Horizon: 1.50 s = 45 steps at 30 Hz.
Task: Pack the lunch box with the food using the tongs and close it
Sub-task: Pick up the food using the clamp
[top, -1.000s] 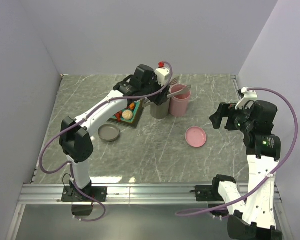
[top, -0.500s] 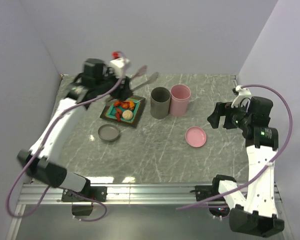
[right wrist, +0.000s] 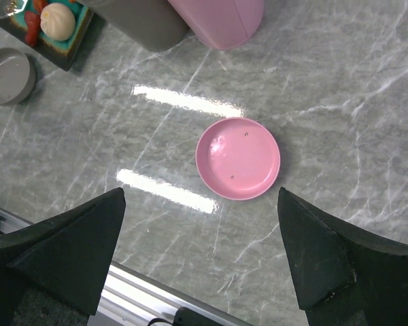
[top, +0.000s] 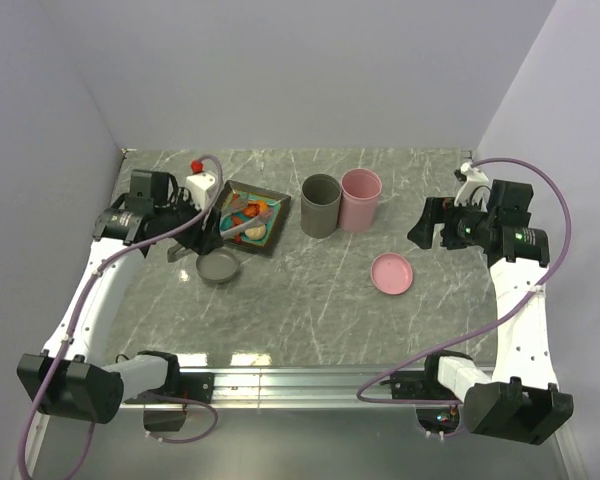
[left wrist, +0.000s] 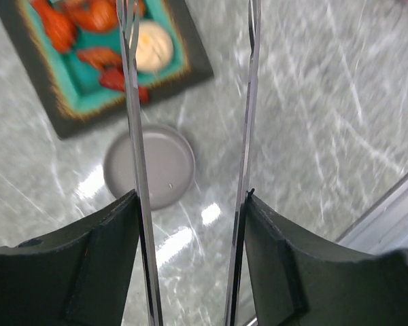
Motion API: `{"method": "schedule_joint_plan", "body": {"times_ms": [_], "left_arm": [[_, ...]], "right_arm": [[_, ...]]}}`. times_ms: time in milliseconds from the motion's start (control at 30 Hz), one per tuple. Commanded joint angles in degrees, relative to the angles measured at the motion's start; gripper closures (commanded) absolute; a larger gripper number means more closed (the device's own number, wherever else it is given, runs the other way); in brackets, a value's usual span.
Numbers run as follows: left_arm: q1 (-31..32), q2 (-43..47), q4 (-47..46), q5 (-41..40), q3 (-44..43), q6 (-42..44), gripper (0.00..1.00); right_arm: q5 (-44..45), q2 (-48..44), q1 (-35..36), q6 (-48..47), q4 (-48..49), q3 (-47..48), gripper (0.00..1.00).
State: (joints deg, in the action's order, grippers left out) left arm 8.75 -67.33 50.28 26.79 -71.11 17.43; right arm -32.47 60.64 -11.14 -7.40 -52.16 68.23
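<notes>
**Fig.: top, L-wrist and R-wrist views; packing judged not yet begun.** The left gripper (left wrist: 190, 204) clamps the tongs (left wrist: 137, 156) with one finger pressed on the outside of each thin arm, so tool and jaws act as one; the tongs are spread, arms well apart, w/ nothing between them in the visible part (tips run off the top of the wrist view); in the top view they reach from the gripper over the square plate (left wrist: 197, 58); both arms' tips lie over it. The food sits on the plate: orange-red chunks (left wrist: 88, 17) and one cream ball (left wrist: 153, 46); a second ball cannot be made out. The grey container (top: 320, 205) and pink container (top: 360, 198) stand upright side by side just right of the plate, judged to be the lunch-box tiers; interiors not legible. The grey lid (left wrist: 149, 166) lies just beside the plate, under the tongs; the pink lid (right wrist: 238, 158) lies well apart to the right, below the right gripper (right wrist: 200, 197), which hovers empty w/ jaws wide. Risks (judgement): squeezing as aligned may catch the plate rim, since both arms reach over it; slim arms may twist or slide in the fingers; the smooth round ball may squirt out or roll off; the long tool may knock a container over in transit.
</notes>
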Motion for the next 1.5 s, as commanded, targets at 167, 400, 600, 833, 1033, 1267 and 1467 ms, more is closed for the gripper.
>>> {"method": "schedule_joint_plan", "body": {"times_ms": [167,400,600,833,1033,1267,1467], "left_arm": [[-0.3,-2.7,-2.4,0.7,4.7,6.9,0.33],[-0.3,-6.3,-7.6,-4.3,6.4,9.3,0.34],[-0.3,-10.7,-9.6,-6.0,5.5,10.5,0.36],[-0.3,-15.2,-11.9,-6.7,4.8,10.4,0.39],[-0.2,-17.4,-13.2,-6.0,3.5,9.5,0.39],[-0.2,-20.0,-13.1,-5.8,2.2,10.0,0.44],[-0.1,-20.9,-12.9,-6.1,2.4,10.0,0.48]], "right_arm": [[-4.3,1.1,-0.4,0.2,1.0,2.9,0.0],[-6.2,0.2,-0.4,0.8,1.6,1.2,0.0],[-5.9,0.1,-0.3,0.8,1.7,1.2,0.0],[-5.9,0.6,-0.3,0.8,1.8,0.7,0.0],[-6.1,0.6,-0.3,0.5,1.8,0.3,0.0],[-5.9,1.4,-0.3,0.4,1.2,1.1,0.0],[-5.5,1.8,-0.3,-0.1,1.0,1.6,0.0]]}}
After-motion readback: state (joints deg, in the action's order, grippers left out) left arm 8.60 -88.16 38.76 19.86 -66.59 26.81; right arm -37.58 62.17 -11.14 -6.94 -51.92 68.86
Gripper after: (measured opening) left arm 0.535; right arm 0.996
